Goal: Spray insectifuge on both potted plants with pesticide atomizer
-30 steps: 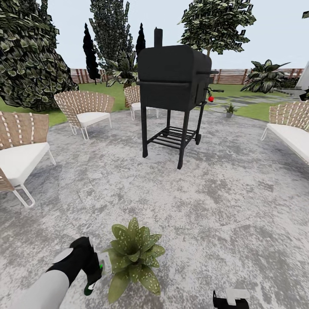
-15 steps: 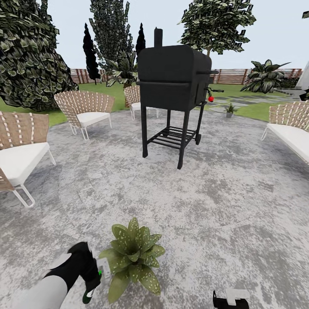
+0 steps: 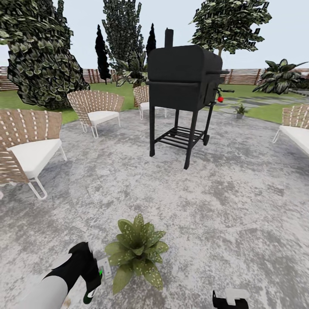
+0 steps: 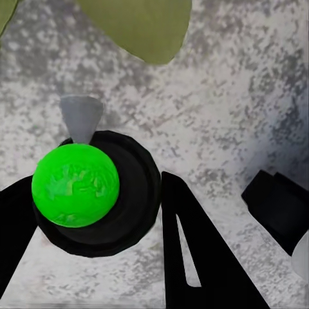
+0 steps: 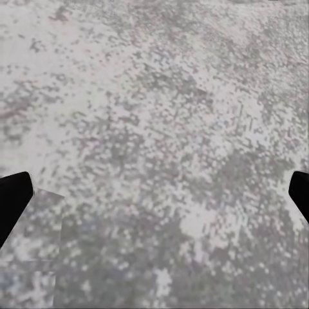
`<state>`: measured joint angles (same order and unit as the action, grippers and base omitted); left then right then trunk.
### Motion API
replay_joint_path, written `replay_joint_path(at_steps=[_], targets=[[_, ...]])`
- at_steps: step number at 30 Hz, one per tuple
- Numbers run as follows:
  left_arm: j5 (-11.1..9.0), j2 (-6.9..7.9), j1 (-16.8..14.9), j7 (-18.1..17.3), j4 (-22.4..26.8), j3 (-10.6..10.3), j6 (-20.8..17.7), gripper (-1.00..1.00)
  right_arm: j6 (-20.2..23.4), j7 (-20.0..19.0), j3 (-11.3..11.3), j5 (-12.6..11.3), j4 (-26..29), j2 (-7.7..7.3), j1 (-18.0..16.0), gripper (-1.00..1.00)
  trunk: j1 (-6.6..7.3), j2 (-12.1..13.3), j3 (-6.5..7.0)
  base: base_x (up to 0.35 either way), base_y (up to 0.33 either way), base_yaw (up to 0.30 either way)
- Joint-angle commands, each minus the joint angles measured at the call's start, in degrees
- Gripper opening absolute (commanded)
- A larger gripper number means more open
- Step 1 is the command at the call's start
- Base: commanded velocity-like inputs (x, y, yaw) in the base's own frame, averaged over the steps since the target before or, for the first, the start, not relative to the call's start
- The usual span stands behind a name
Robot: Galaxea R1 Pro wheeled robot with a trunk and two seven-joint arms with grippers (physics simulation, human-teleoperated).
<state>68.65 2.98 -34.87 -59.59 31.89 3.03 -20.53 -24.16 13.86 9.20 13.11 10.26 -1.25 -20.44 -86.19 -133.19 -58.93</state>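
Head view: mottled grey patio (image 3: 240, 206), black grill (image 3: 184, 86), wicker chairs (image 3: 96, 109).

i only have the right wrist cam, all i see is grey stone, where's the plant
Observer: The potted plant sits on the patio just ahead of the robot, to the left of the right gripper.
Operator: does the left one have the bottle
Observer: Yes, the left gripper is shut on the pesticide atomizer, right beside the plant's leaves.
Operator: nozzle facing it
Observer: In the left wrist view the whitish nozzle points toward a leaf.
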Motion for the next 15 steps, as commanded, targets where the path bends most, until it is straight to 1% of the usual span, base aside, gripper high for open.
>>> replay_joint_path(at_steps=[1, 4, 5, 6, 7, 8, 9, 11, 13, 14, 15], targets=[[0.13, -0.07, -0.02, -0.36, 0.04, 0.19, -0.5, -1.0, -0.18, 0.17, 0.38, 0.56, -0.06, -0.02, -0.04, 1.0, 0.01, -0.02, -0.05, 0.0, 0.0, 0.054], [0.18, -0.27, 0.05, -0.81, -0.7, -0.01, -0.22, -1.0, -0.2, 0.22, 0.46, 0.52, -0.06, -0.21, -0.04, 1.0, 0.01, -0.02, -0.05, 0.0, 0.0, 0.01], [0.55, -0.83, 0.06, -1.15, -0.85, -0.27, -0.28, -1.0, -0.19, 0.24, 0.47, 0.52, -0.06, -0.23, -0.04, 1.0, 0.01, -0.02, -0.05, 0.0, 0.0, 0.002], [1.19, -1.15, 0.06, -1.73, -0.9, -1.18, -0.46, -1.0, -0.18, 0.27, 0.47, 0.52, -0.06, -0.22, -0.04, 1.0, 0.01, -0.02, -0.05, 0.0, 0.0, 0.0], [2.39, -1.29, 0.06, -2.52, -0.85, -3.25, -0.81, -1.0, -0.18, 0.27, 0.47, 0.52, -0.06, -0.24, -0.04, 1.0, 0.01, -0.02, -0.05, 0.0, 0.0, 0.0], [3.1, -1.07, 0.01, -3.5, -0.47, -4.33, -1.42, -1.0, -0.18, 0.27, 0.47, 0.52, -0.06, -0.24, -0.04, 1.0, 0.01, -0.02, -0.05, 0.0, 0.0, 0.0], [3.29, -0.87, -0.24, -3.93, -0.19, -4.67, -2.38, -1.0, -0.18, 0.26, 0.47, 0.52, -0.06, -0.24, -0.04, 1.0, 0.01, -0.02, -0.05, 0.0, 0.0, 0.0], [3.19, -0.66, -0.58, -4.35, 0.08, -4.09, -6.24, -1.0, -0.18, 0.27, 0.47, 0.52, -0.06, -0.24, -0.04, 1.0, 0.01, -0.02, -0.05, 0.0, 0.0, 0.0], [3.38, -0.69, -0.66, -4.67, 0.1, -3.63, -12.04, -1.0, -0.18, 0.25, 0.44, 0.52, -0.06, -0.18, -0.05, 1.0, 0.01, -0.02, -0.05, 0.0, 0.0, 0.0], [3.47, -0.69, -0.72, -4.86, 0.1, -3.61, -13.07, -1.0, -0.18, 0.23, 0.42, 0.52, -0.06, -0.17, -0.04, 1.0, 0.01, -0.02, -0.05, 0.0, 0.0, 0.0], [3.59, -0.66, -0.82, -5.93, 0.09, -3.61, -14.14, -1.0, -0.18, 0.22, 0.4, 0.55, -0.06, -0.16, -0.04, 1.0, 0.01, -0.02, -0.05, 0.0, 0.0, 0.0]])
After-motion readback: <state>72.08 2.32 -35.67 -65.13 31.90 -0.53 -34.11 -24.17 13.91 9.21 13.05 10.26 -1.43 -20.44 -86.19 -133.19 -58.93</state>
